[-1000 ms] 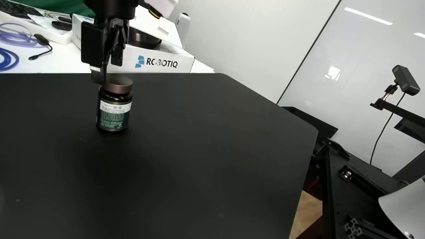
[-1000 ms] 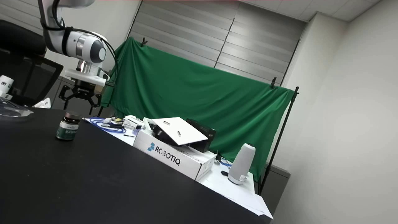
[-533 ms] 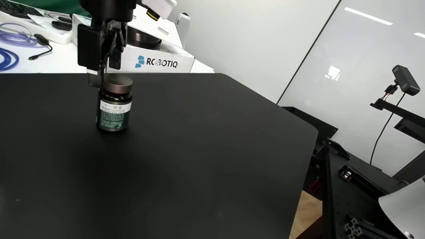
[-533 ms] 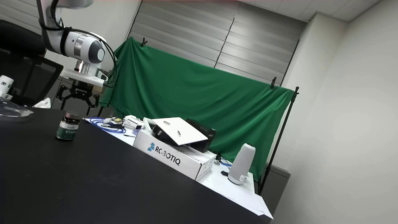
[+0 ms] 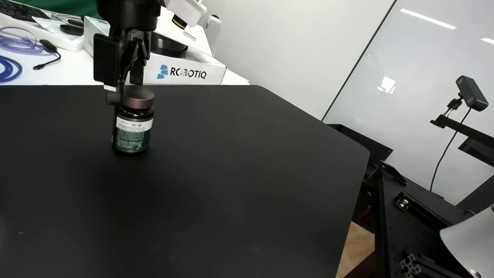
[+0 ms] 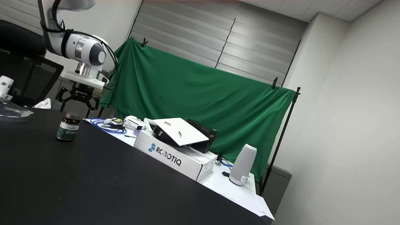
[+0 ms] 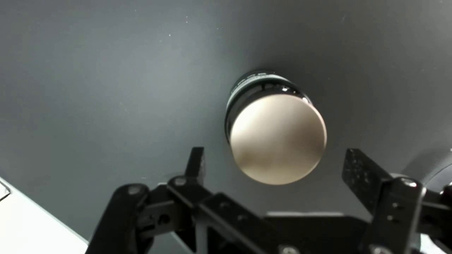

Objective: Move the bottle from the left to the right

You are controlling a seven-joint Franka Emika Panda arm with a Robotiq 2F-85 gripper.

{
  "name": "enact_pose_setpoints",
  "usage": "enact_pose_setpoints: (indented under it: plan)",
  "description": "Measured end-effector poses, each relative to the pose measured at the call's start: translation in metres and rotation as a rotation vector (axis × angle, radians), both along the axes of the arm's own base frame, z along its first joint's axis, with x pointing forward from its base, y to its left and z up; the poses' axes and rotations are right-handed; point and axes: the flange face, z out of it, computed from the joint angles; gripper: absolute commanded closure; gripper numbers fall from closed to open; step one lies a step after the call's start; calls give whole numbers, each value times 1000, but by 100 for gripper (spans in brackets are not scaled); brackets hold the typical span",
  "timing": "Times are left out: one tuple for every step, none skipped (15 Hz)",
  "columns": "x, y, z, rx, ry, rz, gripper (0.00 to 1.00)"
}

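The bottle [image 5: 133,133] is small and dark, with a brown cap and a green and white label. It stands upright on the black table, also in an exterior view [image 6: 67,128]. In the wrist view the bottle [image 7: 277,139] is seen from above, its cap in front. My gripper [image 7: 275,153] is open, with one finger on each side of the cap and a gap on both sides. In one exterior view my gripper [image 5: 125,92] [image 6: 76,111] is behind the bottle, its fingertips at about cap height. The near fingertip overlaps the cap's left edge in an exterior view.
The black table [image 5: 239,185] has a rounded edge. Behind it a white Robotiq box [image 5: 177,71] stands on a white surface beside blue cables [image 5: 9,69]. A clear plastic tray [image 6: 14,112] lies at the table's far left. A round dark object [image 7: 439,176] shows at the wrist view's right edge.
My gripper has come down a little beside the bottle, shifting slightly left and then back right in an exterior view. It stays open. The bottle has not moved.
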Motion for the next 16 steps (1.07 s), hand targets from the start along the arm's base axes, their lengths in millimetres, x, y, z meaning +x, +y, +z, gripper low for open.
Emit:
enact_pose_setpoints:
  plan:
    - [0, -1, -2, 0, 5, -2, 0]
    - [-1, -1, -4, -1, 9, -4, 25]
    - [-1, -2, -6, -2, 12, -4, 27]
    - [-1, -2, -8, -3, 14, -4, 33]
    - [-1, -3, -9, -4, 16, -5, 40]
    - [-2, -3, -10, -5, 19, -5, 49]
    - [-2, -3, -11, -8, 24, -6, 55]
    - [-2, -4, -12, -11, 30, -7, 59]
    - [-2, -4, -10, -12, 33, -9, 60]
    - [-2, -5, -9, -13, 37, -11, 62]
    - [-2, -5, -7, -12, 42, -15, 63]
    - [-1, -6, -7, -11, 47, -19, 64]
    - [-2, -6, -7, -14, 54, -20, 64]
    - [-2, -7, -7, -17, 60, -21, 64]
    - [-2, -7, -7, -18, 61, -21, 64]
    - [-3, -7, -7, -18, 61, -21, 64]
